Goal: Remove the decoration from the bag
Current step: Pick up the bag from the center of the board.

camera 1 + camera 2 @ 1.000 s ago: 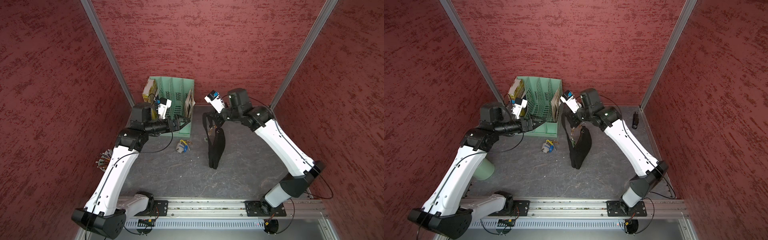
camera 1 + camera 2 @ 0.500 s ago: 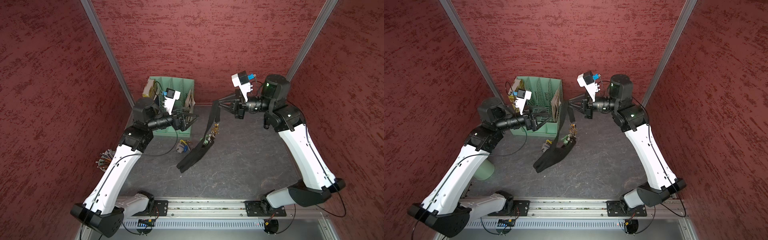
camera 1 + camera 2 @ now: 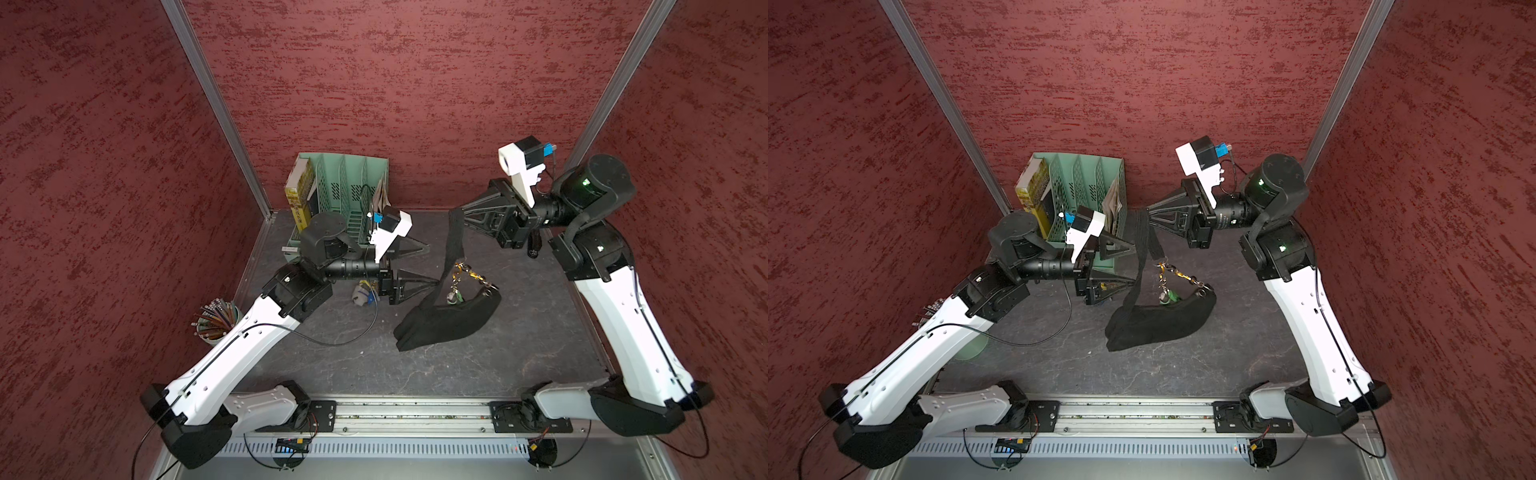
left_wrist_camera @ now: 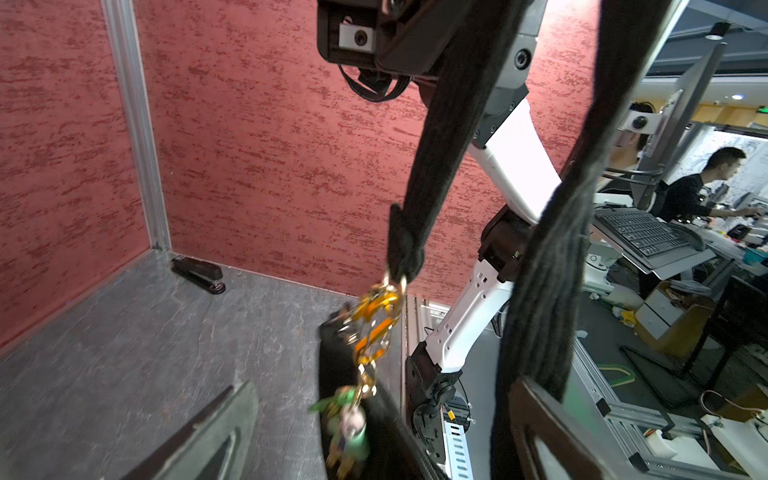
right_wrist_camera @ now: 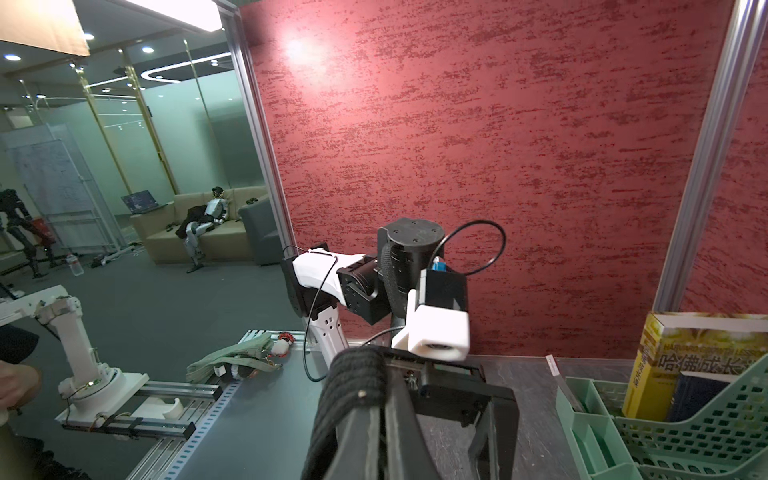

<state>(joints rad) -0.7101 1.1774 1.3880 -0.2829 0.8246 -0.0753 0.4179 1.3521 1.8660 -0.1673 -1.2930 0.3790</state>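
The black bag (image 3: pixel 451 322) (image 3: pixel 1158 322) hangs by its long strap (image 3: pixel 455 237) with its lower end clear of the table. My right gripper (image 3: pixel 459 212) (image 3: pixel 1145 212) is shut on the strap's top (image 5: pixel 349 386), which drapes over the closed fingers (image 5: pixel 395 415). The decoration, a gold-orange chain (image 3: pixel 469 274) (image 4: pixel 374 328) with a small green figure (image 3: pixel 455 296) (image 3: pixel 1168 297) (image 4: pixel 349 424), dangles from the strap against the bag. My left gripper (image 3: pixel 432 266) (image 3: pixel 1136 266) stands open beside the strap, holding nothing, with the figure just ahead of its fingers (image 4: pixel 216 432).
A green file organizer (image 3: pixel 345 195) holding a yellow book (image 3: pixel 299 195) stands at the back left. A cup of pens (image 3: pixel 214 322) sits at the left edge. A small grey-blue item (image 3: pixel 361 293) lies under my left wrist. A black stapler (image 4: pixel 199 272) lies in the back right corner.
My right gripper has lifted the strap higher and pulled back to the right, and the bag swung left, then back to the middle. My left gripper moved right, up to the strap.
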